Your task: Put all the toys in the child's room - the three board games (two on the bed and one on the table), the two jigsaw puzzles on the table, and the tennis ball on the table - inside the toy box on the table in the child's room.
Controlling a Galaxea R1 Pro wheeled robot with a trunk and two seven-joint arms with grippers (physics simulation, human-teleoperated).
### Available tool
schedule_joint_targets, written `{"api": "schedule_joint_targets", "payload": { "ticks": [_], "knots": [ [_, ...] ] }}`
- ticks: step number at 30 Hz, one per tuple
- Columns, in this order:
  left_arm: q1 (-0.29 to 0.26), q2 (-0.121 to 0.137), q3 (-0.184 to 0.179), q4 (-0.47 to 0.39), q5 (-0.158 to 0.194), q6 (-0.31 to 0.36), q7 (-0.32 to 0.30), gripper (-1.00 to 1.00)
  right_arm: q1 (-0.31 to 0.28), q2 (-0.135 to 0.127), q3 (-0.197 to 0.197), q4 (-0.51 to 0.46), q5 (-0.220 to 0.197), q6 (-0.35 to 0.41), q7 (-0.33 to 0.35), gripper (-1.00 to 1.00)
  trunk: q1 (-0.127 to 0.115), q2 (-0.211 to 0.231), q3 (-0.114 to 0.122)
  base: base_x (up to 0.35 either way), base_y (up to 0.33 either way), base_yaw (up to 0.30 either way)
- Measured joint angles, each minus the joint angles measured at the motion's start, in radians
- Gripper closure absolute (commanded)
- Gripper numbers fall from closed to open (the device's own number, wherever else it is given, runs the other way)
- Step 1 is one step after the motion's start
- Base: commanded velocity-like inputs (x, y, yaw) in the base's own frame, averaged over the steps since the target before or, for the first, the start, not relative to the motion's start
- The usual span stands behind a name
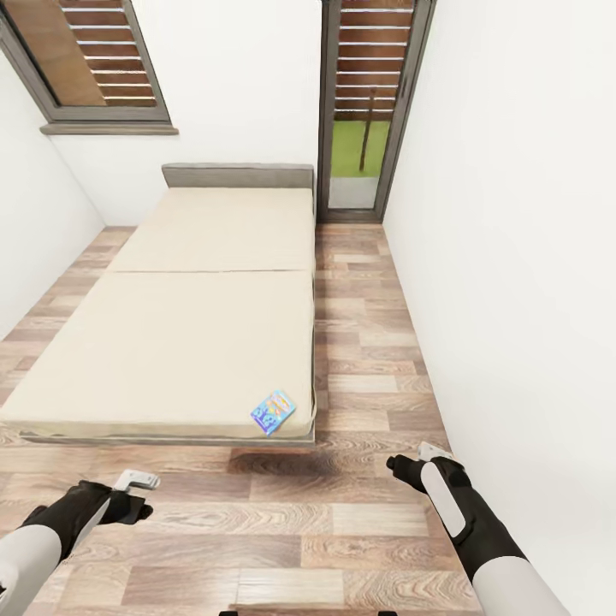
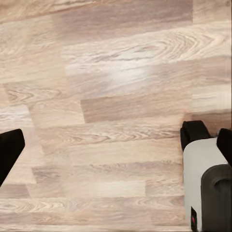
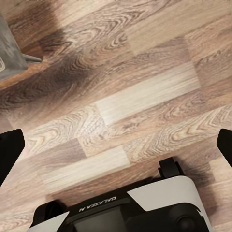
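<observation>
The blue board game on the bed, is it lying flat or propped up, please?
Lying flat: the blue board game rests cover-up on the mattress near the bed corner, touched by neither arm.

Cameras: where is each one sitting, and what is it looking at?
Head view: on the robot's head, looking forward and down at the bed, the small blue board game near its corner, and both arms.
Left wrist view: on the left arm, looking down at the wooden floor; dark fingertips and the robot's base show.
Right wrist view: on the right arm, looking at floor, base and bed frame corner.
All three share the floor.
</observation>
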Motion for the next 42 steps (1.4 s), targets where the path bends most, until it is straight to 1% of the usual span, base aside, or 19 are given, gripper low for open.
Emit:
{"api": "schedule_joint_targets", "payload": {
  "ticks": [1, 2, 4, 7, 9, 10, 11, 12, 13, 15, 17, 20, 21, 23, 28, 32, 34, 40, 42],
  "knots": [
    [0.001, 0.007, 0.0, -0.001, -0.006, -0.006, -0.037, -1.0, 0.0, 0.0, 0.0, 0.0, 0.0, 0.0, 0.0, -1.0, 0.0, 0.0, 0.002, 0.0, 0.0, 0.0],
    [0.001, 0.021, 0.001, -0.003, -0.017, -0.025, -0.114, -1.0, 0.0, 0.0, 0.0, 0.0, 0.0, 0.0, 0.0, -1.0, 0.0, 0.0, 0.003, 0.0, 0.0, 0.0],
    [0.002, 0.041, 0.003, -0.004, -0.026, -0.049, -0.197, -1.0, 0.0, 0.0, 0.0, 0.0, 0.0, 0.0, 0.0, -1.0, 0.0, 0.0, 0.006, 0.0, 0.0, 0.0],
    [0.001, 0.108, 0.014, -0.009, -0.039, -0.123, -0.434, -1.0, 0.0, 0.0, 0.0, 0.0, 0.0, 0.0, 0.0, -1.0, 0.0, 0.0, 0.011, 0.0, 0.0, 0.0],
    [0.001, 0.134, 0.016, -0.014, -0.039, -0.14, -0.512, -1.0, 0.0, 0.0, 0.0, 0.0, 0.0, 0.0, 0.0, -1.0, 0.0, 0.0, 0.014, 0.0, 0.0, 0.0],
    [0.0, 0.156, 0.017, -0.023, -0.037, -0.151, -0.588, -1.0, 0.0, 0.001, 0.0, 0.0, 0.0, 0.0, 0.0, -1.0, 0.0, 0.0, 0.015, 0.0, 0.0, 0.0],
    [0.0, 0.167, 0.017, -0.028, -0.036, -0.155, -0.626, -1.0, 0.0, 0.0, 0.0, 0.0, 0.0, 0.0, 0.0, -1.0, 0.0, 0.0, 0.017, 0.0, 0.0, 0.0],
    [0.0, 0.186, 0.017, -0.039, -0.033, -0.162, -0.698, -1.0, 0.0, 0.001, 0.0, 0.0, 0.0, 0.0, 0.0, -1.0, 0.0, 0.0, 0.018, 0.0, 0.0, 0.0],
    [0.0, 0.197, 0.017, -0.045, -0.032, -0.167, -0.733, -1.0, 0.0, 0.001, 0.0, 0.0, 0.0, 0.0, 0.0, -1.0, 0.0, 0.0, 0.02, 0.0, 0.0, 0.0],
    [0.0, 0.229, 0.022, -0.06, -0.03, -0.189, -0.849, -1.0, 0.0, 0.001, 0.001, 0.0, 0.0, -0.001, 0.0, -1.0, 0.0, 0.0, 0.023, 0.0, 0.0, 0.0],
    [0.0, 0.247, 0.032, -0.065, -0.028, -0.204, -0.916, -1.0, 0.0, 0.001, 0.0, 0.0, 0.0, -0.001, 0.0, -1.0, 0.0, 0.0, 0.026, 0.0, 0.0, 0.0],
    [0.0, 0.263, 0.066, -0.069, -0.025, -0.214, -0.98, -1.0, 0.0, 0.001, 0.0, 0.0, 0.0, -0.001, 0.0, -1.0, 0.0, 0.0, 0.03, 0.0, 0.0, 0.0],
    [0.0, 0.267, 0.093, -0.07, -0.022, -0.216, -1.002, -1.0, 0.0, 0.001, 0.0, 0.0, 0.0, -0.001, 0.0, -1.0, 0.0, 0.0, 0.032, 0.0, 0.0, 0.0],
    [0.0, 0.271, 0.125, -0.071, -0.019, -0.217, -1.022, -1.0, 0.0, 0.001, 0.0, 0.0, 0.0, -0.001, 0.0, -1.0, 0.0, 0.0, 0.035, 0.0, 0.0, 0.0],
    [0.0, 0.279, 0.273, -0.074, -0.014, -0.215, -1.08, -1.0, 0.0, 0.001, 0.0, 0.0, 0.0, -0.003, 0.0, -1.0, 0.0, 0.0, 0.042, 0.0, 0.0, 0.0],
    [0.001, 0.28, 0.361, -0.075, -0.014, -0.211, -1.093, -1.0, 0.0, 0.001, 0.001, -0.001, 0.0, -0.004, 0.0, -1.0, 0.0, 0.0, 0.048, 0.0, 0.0, 0.0],
    [0.001, 0.28, 0.387, -0.075, -0.014, -0.211, -1.095, -1.0, 0.0, 0.001, 0.0, -0.001, 0.0, -0.004, 0.0, -1.0, 0.0, 0.0, 0.051, 0.0, 0.0, 0.0],
    [0.001, 0.279, 0.51, -0.075, -0.014, -0.209, -1.097, -1.0, 0.0, 0.001, 0.001, -0.002, 0.0, -0.007, 0.0, -1.0, 0.0, 0.0, 0.06, 0.0, 0.0, 0.0],
    [0.001, 0.279, 0.533, -0.075, -0.015, -0.206, -1.096, -1.0, 0.0, 0.001, 0.001, -0.002, 0.0, -0.007, 0.0, -1.0, 0.0, 0.0, 0.063, 0.0, 0.0, 0.0]
  ]
}}
